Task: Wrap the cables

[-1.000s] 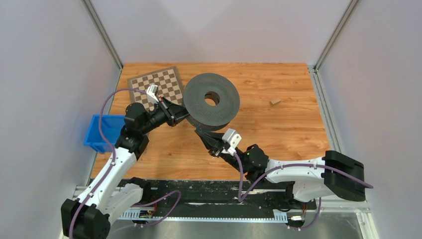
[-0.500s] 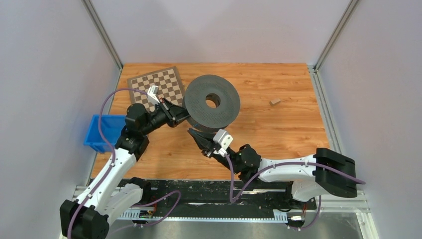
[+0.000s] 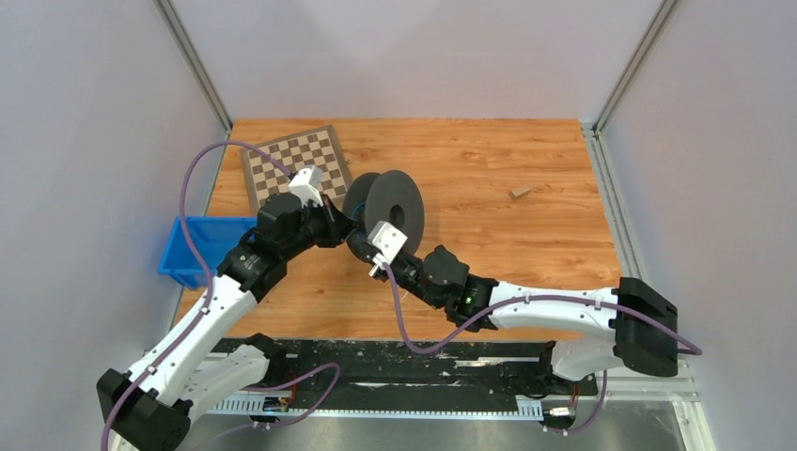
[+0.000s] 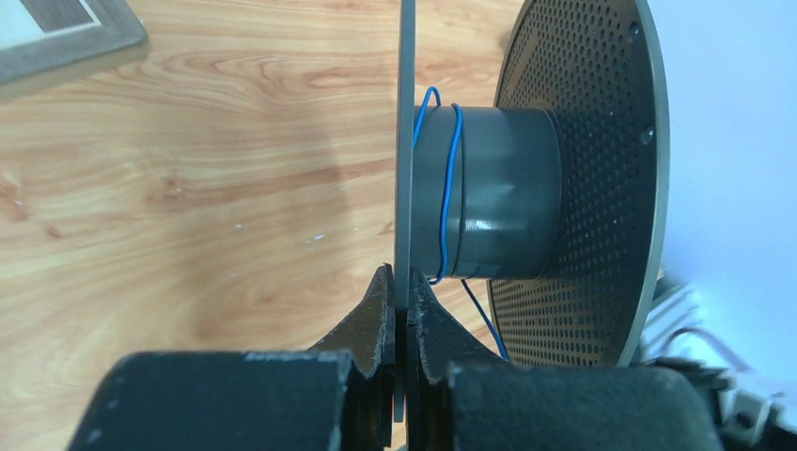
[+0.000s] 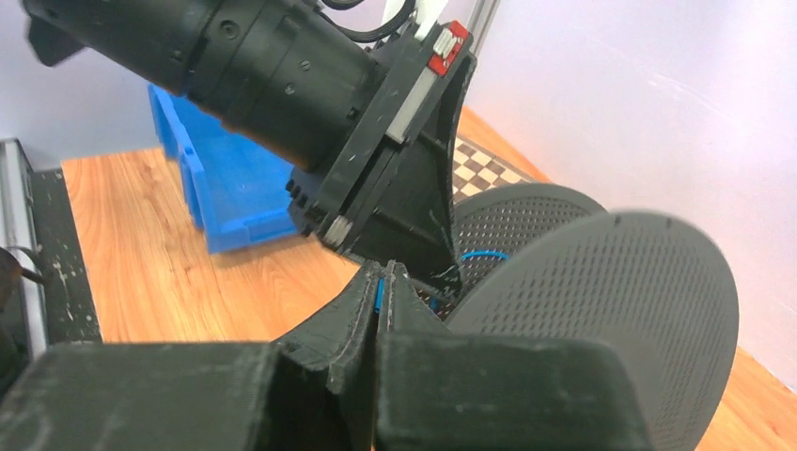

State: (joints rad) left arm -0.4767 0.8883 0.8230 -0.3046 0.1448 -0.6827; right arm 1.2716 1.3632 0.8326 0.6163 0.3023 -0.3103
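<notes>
The dark grey two-disc spool (image 3: pixel 395 209) is held on edge above the wooden table. My left gripper (image 4: pixel 402 282) is shut on the rim of its near disc (image 4: pixel 405 141). A thin blue cable (image 4: pixel 451 178) makes a couple of turns round the hub (image 4: pixel 503 193), and a loose strand runs down toward the perforated far disc (image 4: pixel 587 188). My right gripper (image 5: pixel 383 272) is shut on the blue cable (image 5: pixel 379 293), right beside the left gripper's body (image 5: pixel 395 178) and the spool's discs (image 5: pixel 611 310). From above, both grippers (image 3: pixel 346 224) (image 3: pixel 362 246) meet at the spool's left side.
A blue bin (image 3: pixel 202 246) sits at the table's left edge, behind the left arm. A chessboard (image 3: pixel 291 162) lies at the back left. A small wooden block (image 3: pixel 519 191) rests at the back right. Metal frame posts stand at the back corners.
The spool has turned from face up to on edge and has shifted left. The right arm has reached left to it, and the left gripper has turned and moved down.
</notes>
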